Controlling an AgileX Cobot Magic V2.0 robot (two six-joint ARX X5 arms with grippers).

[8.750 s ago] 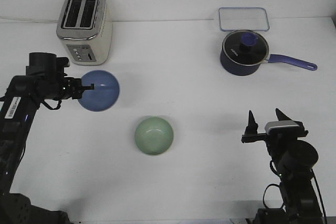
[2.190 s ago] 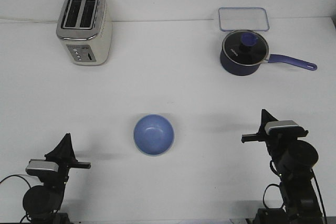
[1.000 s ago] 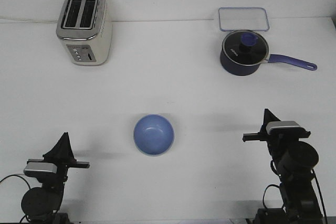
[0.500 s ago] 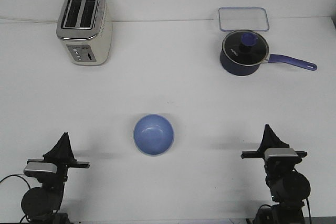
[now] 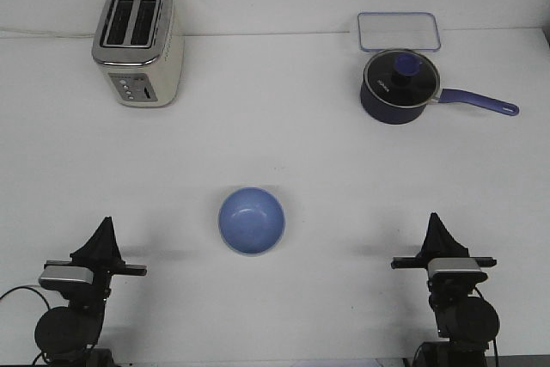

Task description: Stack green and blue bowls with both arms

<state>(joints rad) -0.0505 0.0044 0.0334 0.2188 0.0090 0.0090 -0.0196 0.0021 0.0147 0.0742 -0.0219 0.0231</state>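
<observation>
The blue bowl point(image 5: 251, 220) sits upright on the white table, a little left of centre. The green bowl does not show; it stood on this spot earlier, so it may lie under the blue one. My left gripper point(image 5: 105, 235) is low at the front left, well apart from the bowl, its fingers together and empty. My right gripper point(image 5: 436, 229) is low at the front right, also well apart from the bowl, its fingers together and empty.
A silver and cream toaster point(image 5: 137, 44) stands at the back left. A dark navy saucepan point(image 5: 399, 86) with a long handle stands at the back right. A clear rectangular tray point(image 5: 399, 30) lies behind the saucepan.
My right arm has drawn back and down towards the table's front edge. The left arm and the blue bowl have moved away from the toaster.
</observation>
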